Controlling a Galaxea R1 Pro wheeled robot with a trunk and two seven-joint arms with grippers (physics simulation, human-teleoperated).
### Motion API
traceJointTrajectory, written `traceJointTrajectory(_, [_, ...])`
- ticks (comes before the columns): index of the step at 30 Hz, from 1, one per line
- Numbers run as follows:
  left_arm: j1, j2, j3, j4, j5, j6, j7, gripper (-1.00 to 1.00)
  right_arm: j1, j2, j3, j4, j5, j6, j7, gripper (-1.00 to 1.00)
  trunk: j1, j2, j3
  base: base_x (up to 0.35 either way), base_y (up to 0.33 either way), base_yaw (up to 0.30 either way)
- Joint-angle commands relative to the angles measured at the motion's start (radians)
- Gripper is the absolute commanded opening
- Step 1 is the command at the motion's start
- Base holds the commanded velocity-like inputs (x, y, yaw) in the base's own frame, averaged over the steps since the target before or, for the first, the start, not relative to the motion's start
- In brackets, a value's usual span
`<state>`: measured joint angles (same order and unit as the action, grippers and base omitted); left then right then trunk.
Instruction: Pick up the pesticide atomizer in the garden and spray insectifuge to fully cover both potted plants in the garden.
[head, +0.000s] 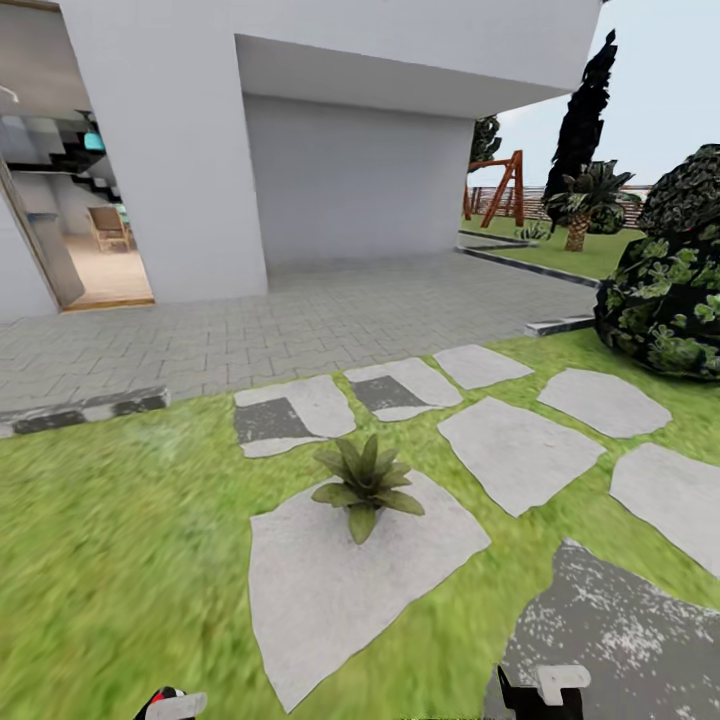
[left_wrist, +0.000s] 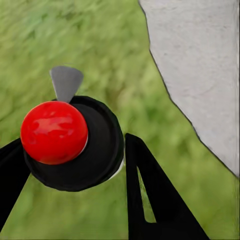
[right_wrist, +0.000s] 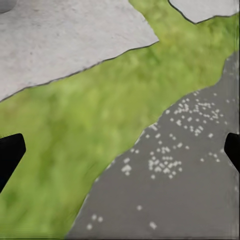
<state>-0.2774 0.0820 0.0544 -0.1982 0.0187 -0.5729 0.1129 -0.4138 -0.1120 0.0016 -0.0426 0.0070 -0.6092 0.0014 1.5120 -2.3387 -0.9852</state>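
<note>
One potted plant (head: 365, 485), a low rosette of olive-green leaves, stands on a grey stepping stone (head: 340, 580) straight ahead on the lawn. The second potted plant is out of view. In the left wrist view the atomizer (left_wrist: 55, 132) has a red ball top, a black body and a grey nozzle, and my left gripper (left_wrist: 75, 145) is shut on it. That gripper (head: 170, 705) peeks in at the bottom edge of the head view, short of the plant. My right gripper (right_wrist: 125, 145) is open and empty over grass and the mottled grey paving (right_wrist: 190, 190); it also sits low in the head view (head: 545, 690).
Several more stepping stones (head: 520, 450) curve off to the right. A big dark shrub (head: 670, 290) stands at the right. Beyond the lawn lie a grey paved patio (head: 330, 320), the white house wall (head: 170, 150) and an open doorway (head: 90, 230). A palm (head: 580, 205) and a wooden swing frame (head: 500, 190) are far back.
</note>
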Motion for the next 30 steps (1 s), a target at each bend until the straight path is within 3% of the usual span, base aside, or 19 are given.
traceJointTrajectory(1, [0.0, 0.0, 0.002, 0.0, 0.001, -0.003, -0.001, -1.0, -0.001, 0.0, 0.0, 0.001, 0.001, -0.003, 0.0, 1.0, 0.0, 0.0, -0.001, 0.0, 0.001, -0.274])
traceJointTrajectory(5, [0.0, 0.001, 0.002, 0.0, 0.001, -0.002, -0.001, -1.0, -0.001, 0.0, 0.0, 0.001, 0.001, -0.003, 0.0, 1.0, 0.0, 0.0, -0.001, 0.079, 0.109, -0.245])
traceJointTrajectory(13, [0.0, 0.001, 0.002, 0.0, 0.001, -0.002, -0.001, -1.0, -0.001, 0.0, 0.0, 0.001, 0.001, -0.003, 0.0, 1.0, 0.0, 0.0, -0.001, 0.158, 0.185, -0.028])
traceJointTrajectory(24, [0.0, -0.001, 0.001, 0.0, -0.002, -0.002, -0.002, -1.0, -0.001, 0.0, 0.0, 0.001, 0.001, -0.002, 0.0, 1.0, 0.0, 0.0, -0.001, 0.018, 0.013, -0.004])
traceJointTrajectory(30, [-0.002, -0.001, -0.01, -0.011, -0.014, 0.006, -0.013, -1.0, -0.001, 0.004, 0.002, 0.001, 0.003, -0.001, 0.004, 1.0, 0.0, 0.0, -0.001, 0.0, 0.0, -0.156])
